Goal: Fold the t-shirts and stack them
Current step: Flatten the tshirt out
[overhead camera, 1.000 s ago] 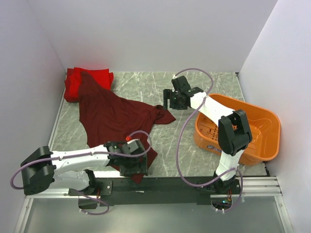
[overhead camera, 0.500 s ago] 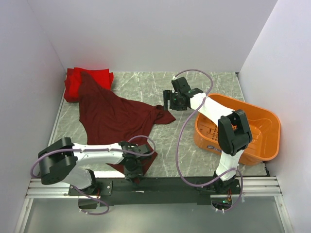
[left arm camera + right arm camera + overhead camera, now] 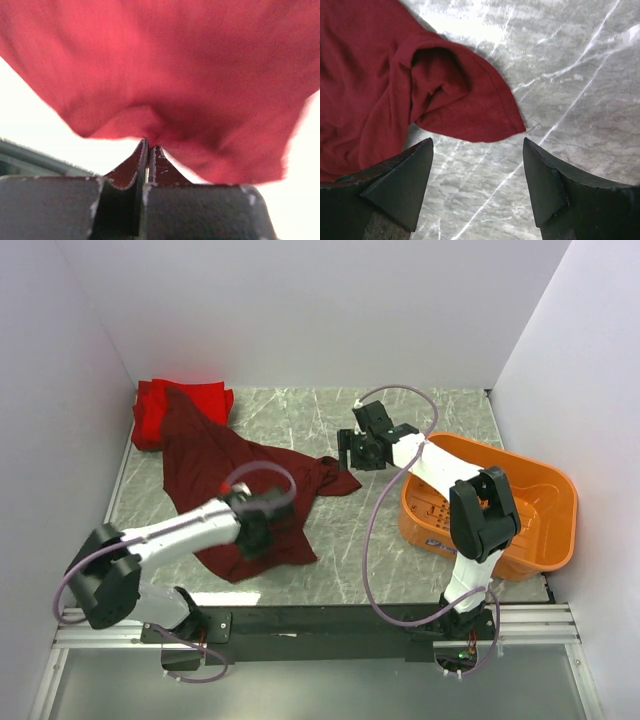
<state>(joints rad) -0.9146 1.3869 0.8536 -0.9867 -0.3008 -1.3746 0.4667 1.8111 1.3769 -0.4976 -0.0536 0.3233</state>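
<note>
From above, we see the maroon tee [image 3: 230, 465] sprawled centre-left, red tees [image 3: 170, 405] upper left. Left-wrist view: left fingers [image 3: 127, 172] pinch a thin fold that may slip. Right-wrist view: right fingers [image 3: 400, 175] gape above its sleeve [image 3: 465, 110], which could bunch.

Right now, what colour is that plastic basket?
The basket is orange, clearest from the top camera.

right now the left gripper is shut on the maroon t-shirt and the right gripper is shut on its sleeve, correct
Not the right one. The right gripper is open, its jaws spread apart and off the sleeve, as the right wrist view shows. The left gripper is shut on the maroon t-shirt.
</note>
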